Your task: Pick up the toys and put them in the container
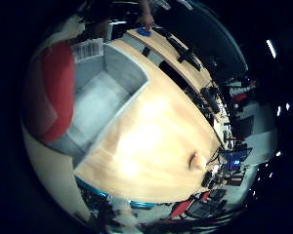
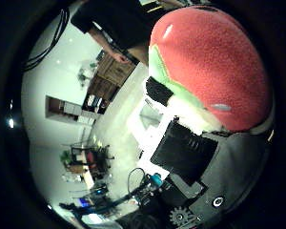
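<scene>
A red plush toy [image 2: 210, 62] with a green patch fills much of the right thumb side palm view, close against the palm. Black parts of my hand [image 2: 186, 153] curl up against it, so the hand is shut on the toy and holds it in the air. The toy's red edge [image 1: 49, 88] also shows in the right little finger side palm view, just beside the grey container [image 1: 125, 66], which stands open on one end of the wooden table [image 1: 171, 136] close below the palm. The inside of the container looks bare.
A small blue thing [image 1: 144, 31] lies at the table's far end, by a person's hand [image 1: 146, 14]. Office desks, chairs and shelves stand around the table. A person in black stands beyond the toy [image 2: 114, 24].
</scene>
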You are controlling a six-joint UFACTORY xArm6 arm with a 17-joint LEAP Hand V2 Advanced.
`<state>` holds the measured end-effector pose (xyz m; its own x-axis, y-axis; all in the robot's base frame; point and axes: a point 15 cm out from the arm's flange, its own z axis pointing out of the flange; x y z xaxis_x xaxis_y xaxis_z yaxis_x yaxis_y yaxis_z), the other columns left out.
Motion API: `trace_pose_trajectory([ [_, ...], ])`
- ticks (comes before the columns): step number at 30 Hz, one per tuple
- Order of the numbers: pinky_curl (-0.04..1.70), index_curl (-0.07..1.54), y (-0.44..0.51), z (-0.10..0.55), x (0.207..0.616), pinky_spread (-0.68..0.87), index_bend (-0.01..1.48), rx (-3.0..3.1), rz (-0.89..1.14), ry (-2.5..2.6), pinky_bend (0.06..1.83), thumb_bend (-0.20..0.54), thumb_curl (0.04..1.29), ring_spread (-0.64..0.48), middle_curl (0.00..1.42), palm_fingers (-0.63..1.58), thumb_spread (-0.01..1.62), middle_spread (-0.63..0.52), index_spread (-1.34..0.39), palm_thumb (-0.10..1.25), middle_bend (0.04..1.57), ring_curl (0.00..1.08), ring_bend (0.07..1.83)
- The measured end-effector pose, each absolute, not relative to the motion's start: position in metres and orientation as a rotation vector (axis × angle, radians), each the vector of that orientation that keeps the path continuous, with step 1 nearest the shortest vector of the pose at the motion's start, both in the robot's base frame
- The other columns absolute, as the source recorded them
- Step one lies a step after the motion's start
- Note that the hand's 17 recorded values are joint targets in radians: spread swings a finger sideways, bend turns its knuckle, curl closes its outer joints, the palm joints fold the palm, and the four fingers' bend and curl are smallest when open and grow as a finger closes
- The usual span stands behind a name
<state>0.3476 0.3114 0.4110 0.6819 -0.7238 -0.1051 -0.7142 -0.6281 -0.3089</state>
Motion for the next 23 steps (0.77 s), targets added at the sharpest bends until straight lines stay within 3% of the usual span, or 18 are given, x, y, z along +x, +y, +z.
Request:
trace_pose_trajectory([
  [6,0.62,0.64,0.327,0.408,0.346,-0.31,0.97,-2.594,-0.03,1.104,1.25,-0.017,0.28,-0.21,0.58,1.24,1.3,-0.18,-0.3,0.71,1.27,0.52,1.4],
  [8,0.61,0.61,0.328,0.405,0.347,-0.34,0.88,-2.605,-0.024,1.104,1.25,-0.063,0.25,-0.22,0.57,1.18,1.26,-0.2,-0.32,0.61,1.26,0.52,1.4],
  [9,0.6,0.58,0.327,0.404,0.348,-0.38,0.73,-2.611,-0.024,1.102,1.26,-0.106,0.23,-0.23,0.56,1.06,1.2,-0.21,-0.35,0.49,1.23,0.51,1.41],
  [10,0.6,0.56,0.326,0.402,0.349,-0.43,0.59,-2.618,-0.023,1.102,1.29,-0.119,0.22,-0.25,0.54,0.79,1.13,-0.24,-0.39,0.37,1.13,0.51,1.41],
  [11,0.62,0.56,0.325,0.4,0.348,-0.43,0.54,-2.625,-0.019,1.105,1.31,-0.121,0.22,-0.25,0.53,0.64,1.1,-0.24,-0.4,0.32,1.07,0.52,1.4],
  [12,0.64,0.55,0.323,0.394,0.346,-0.3,0.5,-2.647,-0.006,1.107,1.25,-0.11,0.21,-0.21,0.49,0.15,1.02,-0.22,-0.43,0.21,0.92,0.5,1.27],
  [14,0.62,0.49,0.32,0.384,0.342,-0.11,0.45,-2.702,0.029,1.104,1.2,-0.084,0.21,-0.14,0.43,-0.07,0.94,-0.19,-0.45,0.12,0.8,0.43,1.07],
  [17,0.51,0.4,0.322,0.383,0.344,0.11,0.39,-2.753,0.06,1.073,1.08,-0.053,0.23,-0.05,0.37,-0.12,0.87,-0.15,-0.46,0.06,0.65,0.3,0.84],
  [23,0.43,0.37,0.326,0.38,0.345,0.31,0.3,-2.759,0.066,1.046,0.99,-0.038,0.26,0.01,0.32,-0.04,0.82,-0.12,-0.46,0.02,0.51,0.24,0.7],
])
